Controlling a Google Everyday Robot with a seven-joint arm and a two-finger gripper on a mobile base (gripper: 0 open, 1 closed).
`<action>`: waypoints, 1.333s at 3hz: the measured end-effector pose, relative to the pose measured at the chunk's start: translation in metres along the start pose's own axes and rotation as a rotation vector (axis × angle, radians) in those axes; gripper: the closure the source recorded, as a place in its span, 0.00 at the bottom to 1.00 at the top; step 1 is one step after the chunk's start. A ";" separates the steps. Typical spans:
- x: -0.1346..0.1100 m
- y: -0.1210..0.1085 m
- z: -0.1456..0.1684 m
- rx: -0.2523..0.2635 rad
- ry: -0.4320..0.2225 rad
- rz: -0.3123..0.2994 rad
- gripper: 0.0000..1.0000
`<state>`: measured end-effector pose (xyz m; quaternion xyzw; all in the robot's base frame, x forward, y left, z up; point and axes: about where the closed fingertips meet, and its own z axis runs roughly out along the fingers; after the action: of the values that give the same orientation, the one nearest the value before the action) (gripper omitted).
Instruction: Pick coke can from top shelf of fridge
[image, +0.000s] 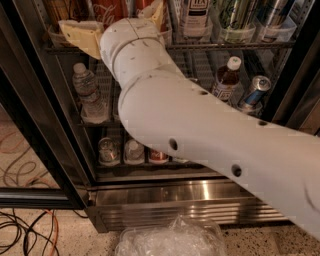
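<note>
The fridge (165, 197) stands open in front of me. My white arm reaches up from the lower right to the top shelf (225, 46). The gripper (111, 16) is at the shelf's left end, at the top edge of the view. Its tan fingers (75, 32) stand apart on either side of the red coke can (107, 8). Only the can's lower part shows, with white script; its top is cut off by the frame. I cannot tell whether the fingers touch the can.
A water bottle (87, 92), a brown bottle with a white cap (226, 80) and a tilted blue can (252, 90) are on the middle rack. Cans (108, 151) line the lowest rack. A clear plastic bag (170, 237) and cables (25, 230) lie on the floor.
</note>
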<state>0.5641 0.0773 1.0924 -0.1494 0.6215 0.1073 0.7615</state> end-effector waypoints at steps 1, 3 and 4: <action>0.001 -0.015 -0.004 0.045 0.002 -0.023 0.00; 0.010 -0.039 -0.003 0.109 0.012 -0.044 0.00; 0.012 -0.046 -0.002 0.131 0.007 -0.048 0.15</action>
<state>0.5812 0.0336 1.0846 -0.1146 0.6261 0.0474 0.7698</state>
